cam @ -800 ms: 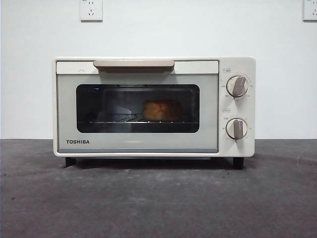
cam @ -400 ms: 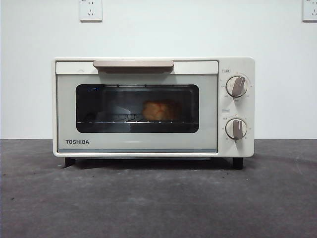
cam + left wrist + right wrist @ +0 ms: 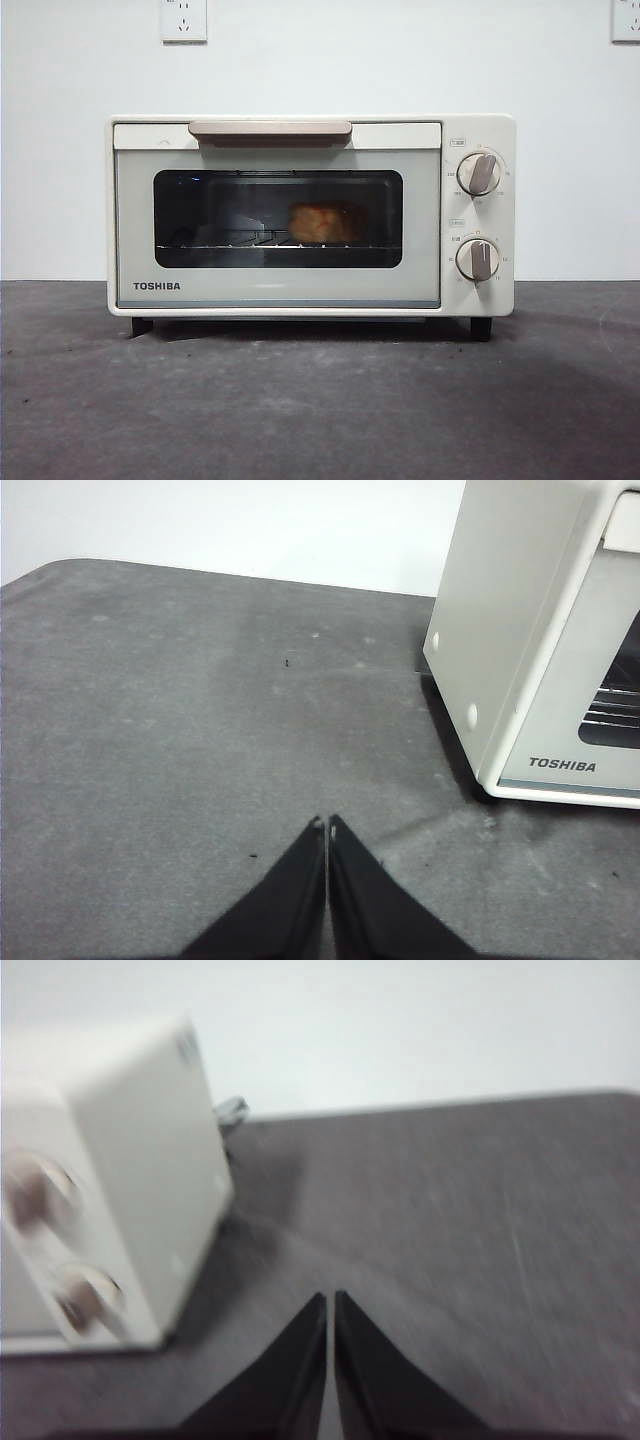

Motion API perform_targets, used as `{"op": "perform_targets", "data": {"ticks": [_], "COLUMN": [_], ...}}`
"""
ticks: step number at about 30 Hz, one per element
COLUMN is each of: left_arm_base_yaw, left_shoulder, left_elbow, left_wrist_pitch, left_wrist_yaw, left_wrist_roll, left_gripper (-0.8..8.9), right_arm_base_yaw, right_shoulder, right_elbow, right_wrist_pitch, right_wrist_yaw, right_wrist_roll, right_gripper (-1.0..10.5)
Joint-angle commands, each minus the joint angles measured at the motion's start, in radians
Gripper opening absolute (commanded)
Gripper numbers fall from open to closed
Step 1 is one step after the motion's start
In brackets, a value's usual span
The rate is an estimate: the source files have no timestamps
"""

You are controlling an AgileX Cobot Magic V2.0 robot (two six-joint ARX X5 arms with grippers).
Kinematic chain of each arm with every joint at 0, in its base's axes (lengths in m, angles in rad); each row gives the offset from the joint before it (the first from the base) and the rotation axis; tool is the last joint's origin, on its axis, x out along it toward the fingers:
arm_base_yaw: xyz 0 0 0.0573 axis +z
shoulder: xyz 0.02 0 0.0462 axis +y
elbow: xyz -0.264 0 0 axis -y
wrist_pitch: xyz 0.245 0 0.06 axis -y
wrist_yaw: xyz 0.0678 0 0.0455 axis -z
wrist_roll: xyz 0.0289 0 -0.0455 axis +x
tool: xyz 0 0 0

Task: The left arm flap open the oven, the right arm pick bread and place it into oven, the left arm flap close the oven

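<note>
oven (image 3: 310, 215): stands on the counter (image 3: 320, 400), door flush against its front, beige bar handle (image 3: 270, 129) along the top edge of the door.
bread (image 3: 325, 222): inside the oven, resting on the wire rack behind the dark glass window, a little toward the knob side of the middle.
left tool (image 3: 327, 825): jaws pressed together, tips meeting, holding nothing; it hangs over bare counter, off the oven's plain side wall, with the TOSHIBA corner of the door ahead of it and to one side, apart from it.
right tool (image 3: 330, 1300): jaws together as well, empty; it hangs over bare counter off the knob end of the oven, with the two knobs (image 3: 60, 1250) ahead and to one side. This view is blurred, so finer detail is lost.
deciding relation: the door handle's long axis runs level across the oven front; the left tool lies off the plain end, the right off the knob end, neither touching the oven.
stage, as a judgement: bread in and door shut, so the task looks complete; no further move toward the oven seems called for.
</note>
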Motion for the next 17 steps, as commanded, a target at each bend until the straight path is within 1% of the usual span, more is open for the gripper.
{"op": "perform_targets", "data": {"ticks": [1,4,7,10,13,17], "left_arm_base_yaw": [0.000,0.000,0.000,0.000,0.000,-0.001], "left_shoulder": [-0.001,-0.001,-0.001,-0.001,-0.001,-0.001], "left_elbow": [-0.020,-0.020,-0.020,-0.020,-0.020,-0.020], "left_wrist_pitch": [-0.005,-0.005,-0.005,-0.005,-0.004,-0.004], "left_wrist_yaw": [0.008,0.008,0.008,0.008,0.008,0.008], "left_wrist_roll": [0.008,0.008,0.008,0.008,0.008,0.008], "left_gripper": [0.10,0.10,0.10,0.10,0.10,0.10], "right_arm_base_yaw": [-0.007,-0.010,-0.010,-0.010,-0.010,-0.010], "right_shoulder": [-0.039,-0.077,-0.113,-0.140,-0.140,-0.140], "right_elbow": [-0.044,-0.088,-0.126,-0.132,-0.132,-0.132], "right_wrist_pitch": [0.014,0.013,0.011,-0.061,-0.058,-0.057], "right_wrist_yaw": [-0.031,-0.055,-0.055,-0.049,-0.048,-0.048], "right_wrist_roll": [-0.069,-0.113,-0.115,-0.116,-0.136,-0.137], "right_gripper": [0.1,0.1,0.1,0.1,0.1,0.1]}}
